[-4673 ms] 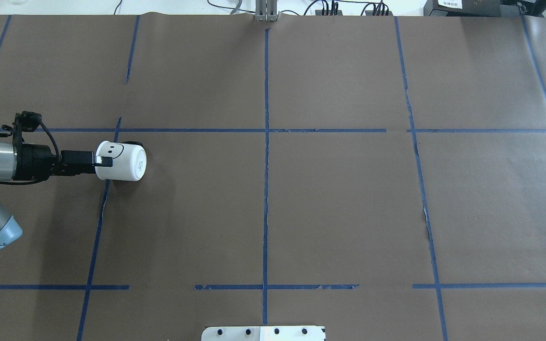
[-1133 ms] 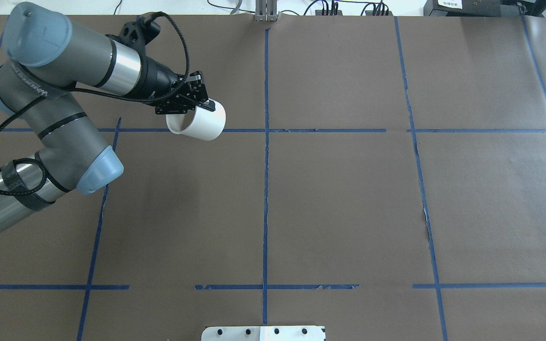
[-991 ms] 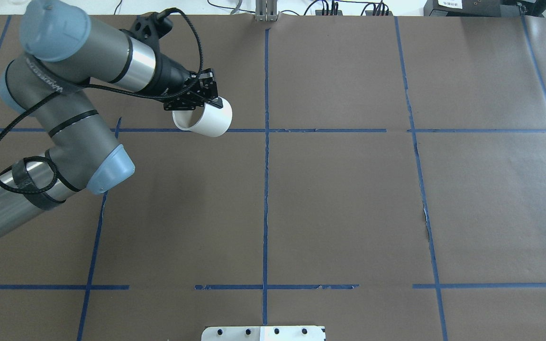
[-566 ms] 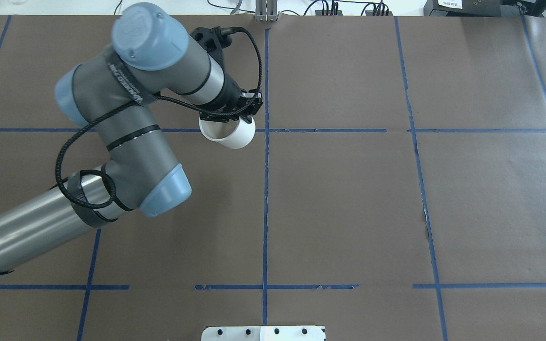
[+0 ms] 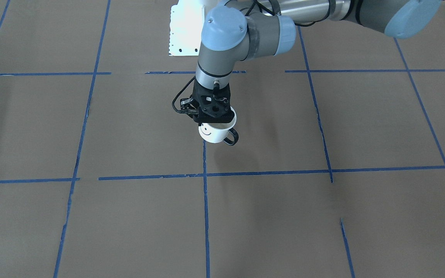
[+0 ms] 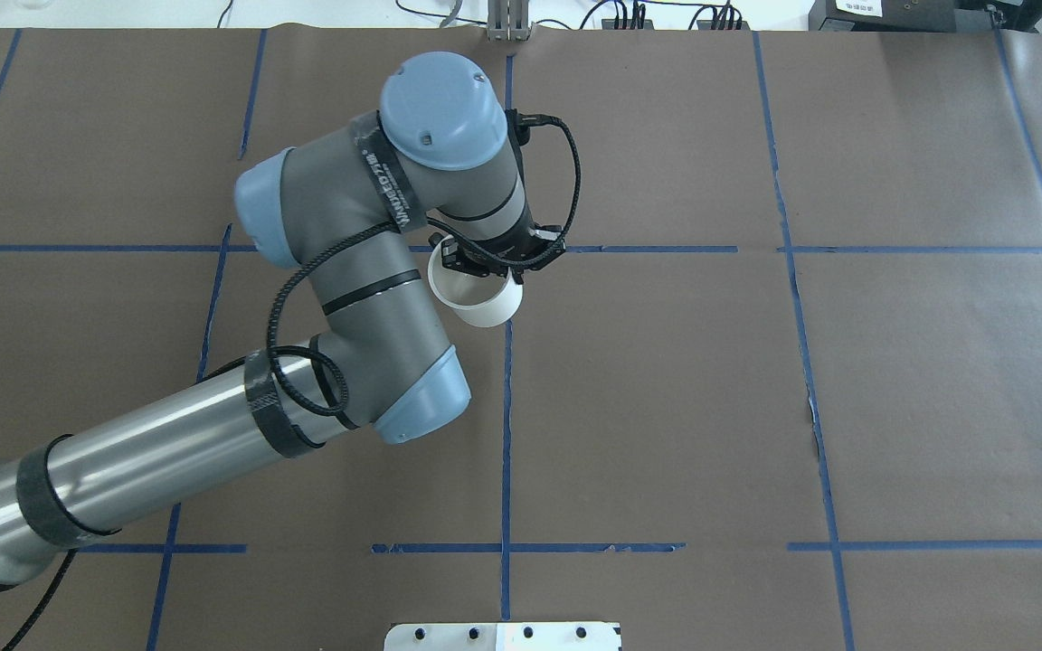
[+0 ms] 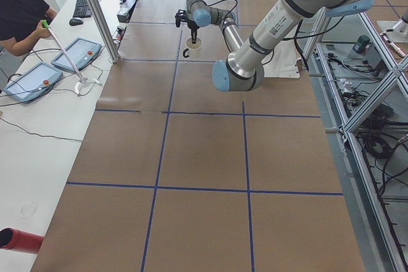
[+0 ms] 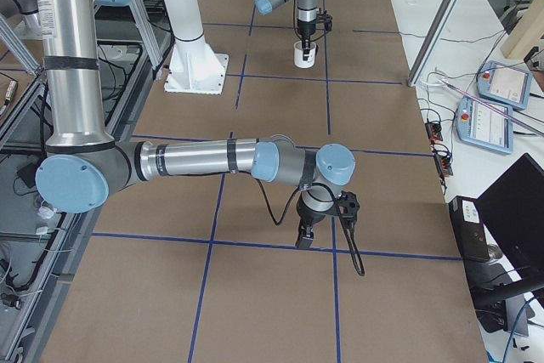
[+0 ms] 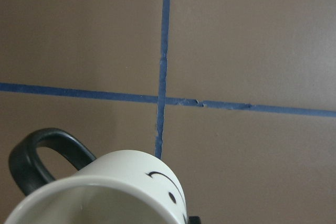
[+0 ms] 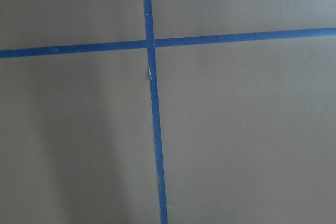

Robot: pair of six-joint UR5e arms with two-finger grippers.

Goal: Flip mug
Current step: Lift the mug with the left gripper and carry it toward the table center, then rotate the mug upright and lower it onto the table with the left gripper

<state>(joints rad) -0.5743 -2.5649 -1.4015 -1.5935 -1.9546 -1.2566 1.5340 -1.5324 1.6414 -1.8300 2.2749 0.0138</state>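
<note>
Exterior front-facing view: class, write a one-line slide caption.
Left pincer holds a small white smiley-face mug with black handle by its rim, mouth up, over the brown taped table.

- Mug [image 5: 211, 133], white, with black handle and smiley: 1.
- Robot arms: 2, the left arm [image 6: 213, 434] and the right arm [image 8: 195, 159].
- Two-finger grippers: 2, the left gripper [image 5: 214, 120] and the right gripper [image 8: 304, 242].
- Table [image 6: 666, 407], brown-covered and taped in blue: 1.
- White bolted plate [image 6: 503, 636], at the middle of the table's robot-side edge: 1.
- Operator [image 7: 22, 11], beyond the opposite long edge: 1.
- Control pendants beside the operator: 2, the near pendant [image 7: 32, 81] and the far pendant [image 7: 76, 54].
</note>
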